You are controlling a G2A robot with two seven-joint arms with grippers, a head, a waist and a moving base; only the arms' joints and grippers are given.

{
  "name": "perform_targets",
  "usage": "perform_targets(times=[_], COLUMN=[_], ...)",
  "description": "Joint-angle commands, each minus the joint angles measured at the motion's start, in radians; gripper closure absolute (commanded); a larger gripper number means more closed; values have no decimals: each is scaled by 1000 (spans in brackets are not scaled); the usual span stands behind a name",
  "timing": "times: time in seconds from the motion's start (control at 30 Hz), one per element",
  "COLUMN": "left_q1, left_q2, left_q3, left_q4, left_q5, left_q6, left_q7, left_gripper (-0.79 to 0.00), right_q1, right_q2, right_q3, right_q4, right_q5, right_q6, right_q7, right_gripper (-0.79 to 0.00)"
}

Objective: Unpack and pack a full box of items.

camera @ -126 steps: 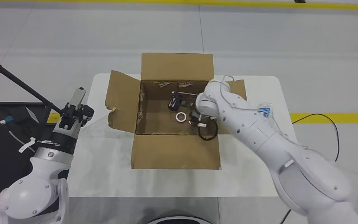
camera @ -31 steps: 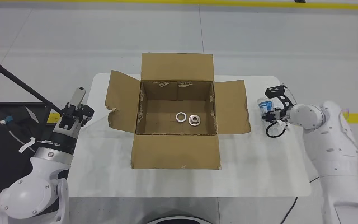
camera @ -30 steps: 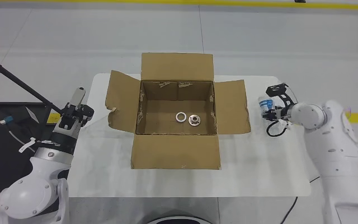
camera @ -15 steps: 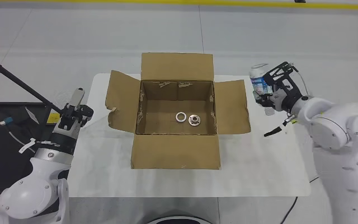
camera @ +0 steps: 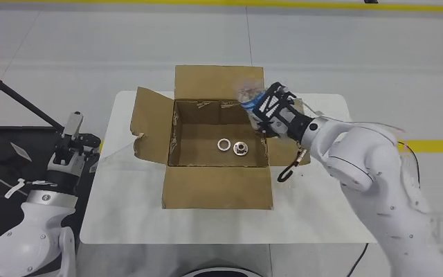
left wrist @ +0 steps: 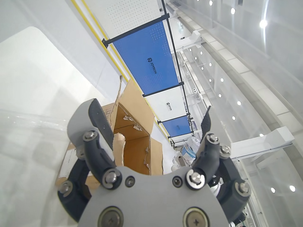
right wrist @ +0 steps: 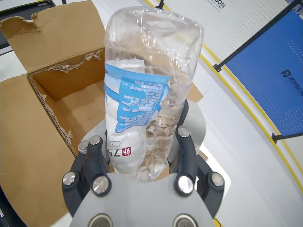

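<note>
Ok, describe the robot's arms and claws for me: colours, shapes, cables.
The left arm and right arm are glossy white, rounded shells. The left claw and right claw each have a grey metal base plate with silver screws, black linkages and two dark-padded fingers. A thin black cable loops off the right arm near its wrist.

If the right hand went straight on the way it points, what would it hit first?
The right hand grips the bottle; beyond that, probably the box's rear flap, though it may pass above.

Bright, even light from ceiling lamps (left wrist: 262, 23), soft shadows, blur on the bottle (camera: 250, 97), curved wrist-view edges
</note>
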Motion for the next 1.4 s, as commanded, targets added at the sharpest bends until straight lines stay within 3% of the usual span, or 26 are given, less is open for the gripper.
perform_targets(times=[0.0,0.17,0.4,0.8,0.97,1.03,1.2,1.37], left_q1=[12,36,56,54,51,50,49,49], left_q2=[0,0,2,10,14,15,18,20], left_q3=[-6,-25,-57,-60,-59,-58,-56,-57], left_q4=[-2,-3,2,5,6,7,7,8], left_q5=[-11,-43,-81,-89,-88,-88,-87,-92], left_q6=[-6,-21,-33,-31,-29,-28,-26,-25], left_q7=[6,29,43,38,38,39,43,52], left_gripper=[-785,-785,-785,-785,-785,-785,-785,-785], right_q1=[67,206,310,402,418,422,434,445], right_q2=[-22,-91,-184,-325,-369,-384,-415,-441], right_q3=[-86,-265,-452,-604,-633,-640,-653,-662], right_q4=[67,255,485,827,916,942,1002,1044], right_q5=[20,156,165,230,243,241,243,237], right_q6=[-9,-58,-42,-112,-133,-140,-160,-181], right_q7=[-9,-31,-48,-27,-10,-11,17,42], right_gripper=[0,0,0,0,-55,-129,-219,-385])
